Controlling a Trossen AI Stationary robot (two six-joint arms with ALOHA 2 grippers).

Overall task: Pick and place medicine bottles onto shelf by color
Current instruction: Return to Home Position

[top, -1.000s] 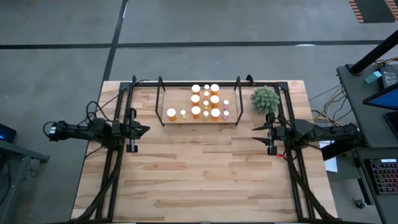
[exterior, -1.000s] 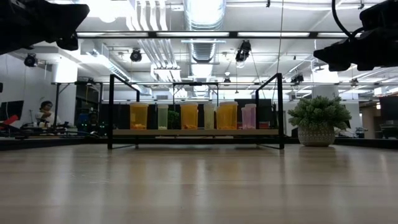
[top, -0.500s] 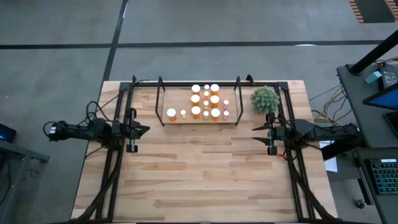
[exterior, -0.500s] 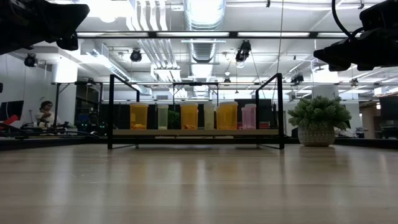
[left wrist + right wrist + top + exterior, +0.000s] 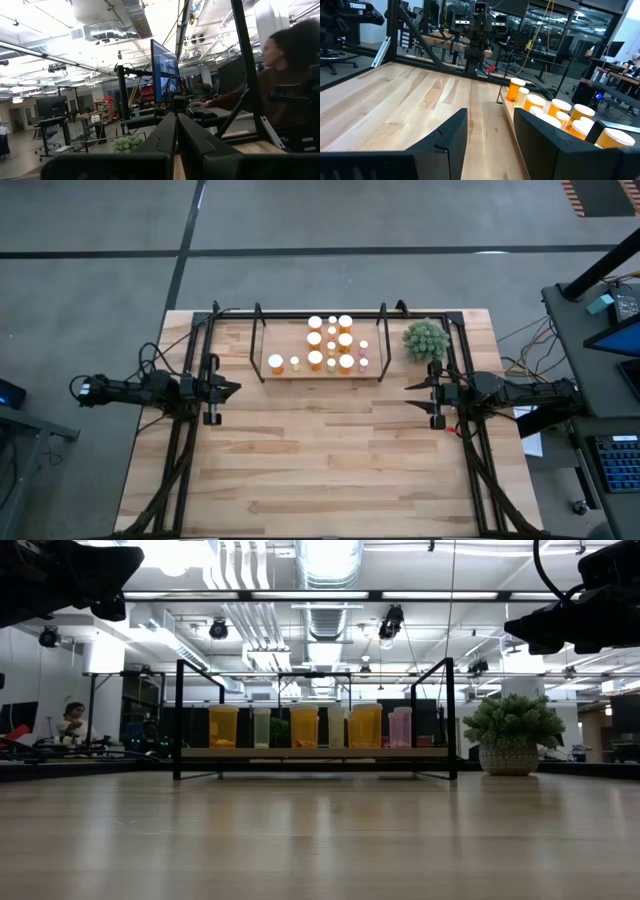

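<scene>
Both arms lie flat at mid-frame in my high view, reaching inward from the bench edges. Left end effector (image 5: 230, 388) is pinched closed on nothing. Right end effector (image 5: 412, 387) sits fairly wide and empty. The medicine bottles (image 5: 330, 345) stand upright, caps up, on the shelf (image 5: 376, 355) at upper centre.

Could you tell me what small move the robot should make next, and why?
Probably just close the right gripper, whose jaws stand apart, to match the left gripper, whose jaws are together. Every medicine bottle in view stands on the shelf, and both arms sit at the sides of the table.
</scene>
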